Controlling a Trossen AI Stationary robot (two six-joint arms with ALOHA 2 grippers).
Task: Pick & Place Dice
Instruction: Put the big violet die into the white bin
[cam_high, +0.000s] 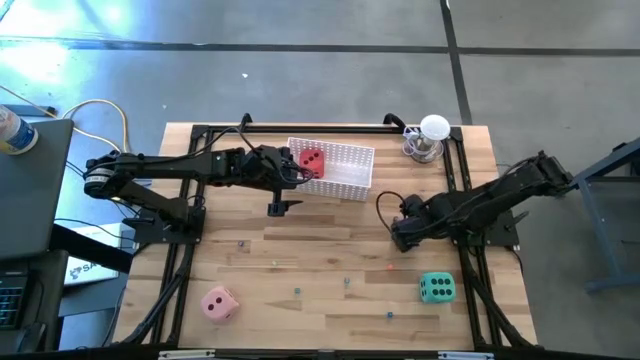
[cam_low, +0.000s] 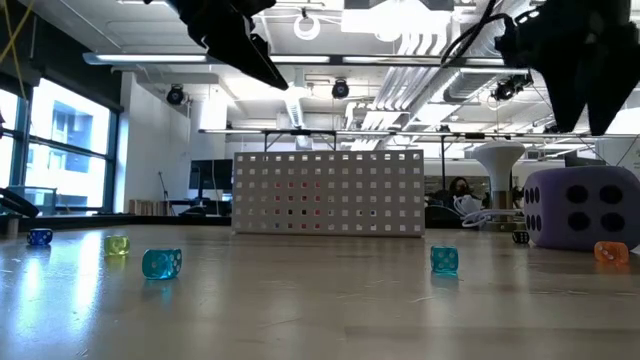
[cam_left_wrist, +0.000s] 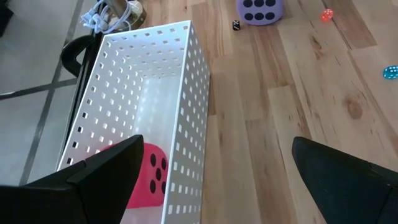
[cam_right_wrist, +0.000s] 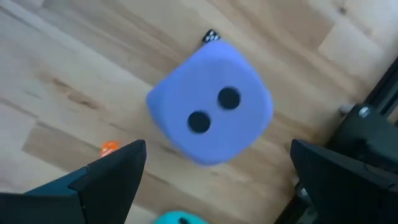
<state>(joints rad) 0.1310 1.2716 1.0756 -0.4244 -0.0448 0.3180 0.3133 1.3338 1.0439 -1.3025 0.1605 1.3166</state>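
A red die (cam_high: 311, 160) lies on the floor of the white perforated basket (cam_high: 345, 168), at its left end. My left gripper (cam_left_wrist: 217, 180) hangs open above that end, touching nothing. The purple die (cam_right_wrist: 211, 102) rests on the table with two pips up. My right gripper (cam_right_wrist: 217, 180) hovers open over it, pointing down, one finger on either side and clear of it. In the high view the right gripper (cam_high: 405, 228) hides the purple die. The green die (cam_high: 436, 288) lies at the near right and the pink die (cam_high: 219, 303) at the near left.
Small clear dice lie scattered on the wooden table, among them a blue one (cam_low: 161, 263), another blue one (cam_low: 444, 260) and an orange one (cam_low: 610, 253). A white-topped stand with a coiled cable (cam_high: 428, 140) sits at the far right. A black frame (cam_high: 470, 250) runs along the table's sides.
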